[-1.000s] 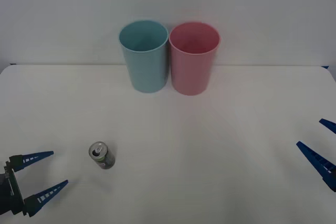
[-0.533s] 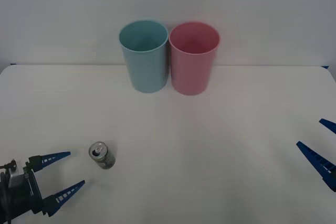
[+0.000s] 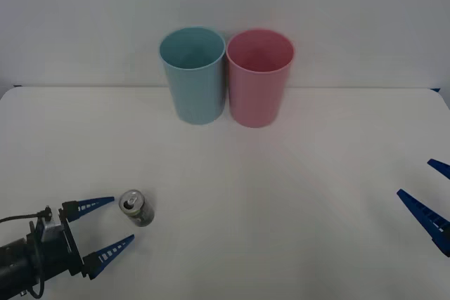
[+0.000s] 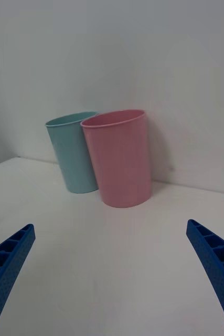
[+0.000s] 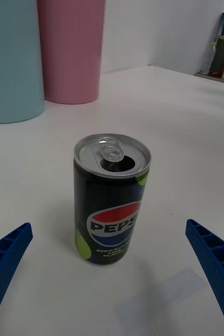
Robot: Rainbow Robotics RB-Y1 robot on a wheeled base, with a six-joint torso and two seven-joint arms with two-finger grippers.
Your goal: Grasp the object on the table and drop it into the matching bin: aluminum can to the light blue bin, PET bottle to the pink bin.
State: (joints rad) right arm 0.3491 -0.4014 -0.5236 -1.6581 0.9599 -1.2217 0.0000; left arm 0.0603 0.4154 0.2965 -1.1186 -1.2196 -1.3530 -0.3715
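Observation:
A small dark aluminum can (image 3: 136, 208) with a silver opened top and yellow-green label marks stands upright on the white table (image 3: 281, 194), front left. The left wrist view shows the can (image 5: 112, 199) close up, centred between the two blue fingers. My left gripper (image 3: 103, 226) is open just left of the can, its fingertips stopping just short of it. At the back stand the light blue bin (image 3: 193, 74) and, touching its right side, the pink bin (image 3: 259, 76). My right gripper (image 3: 427, 194) rests open at the table's right edge, facing both bins.
A white wall rises behind the bins. The table's middle lies bare between the can and the bins. In the left wrist view, shelves with small items (image 5: 223, 52) show far off past the table's edge.
My left gripper has advanced to the right toward the can, still open. The can, both bins and the right arm have stayed put.

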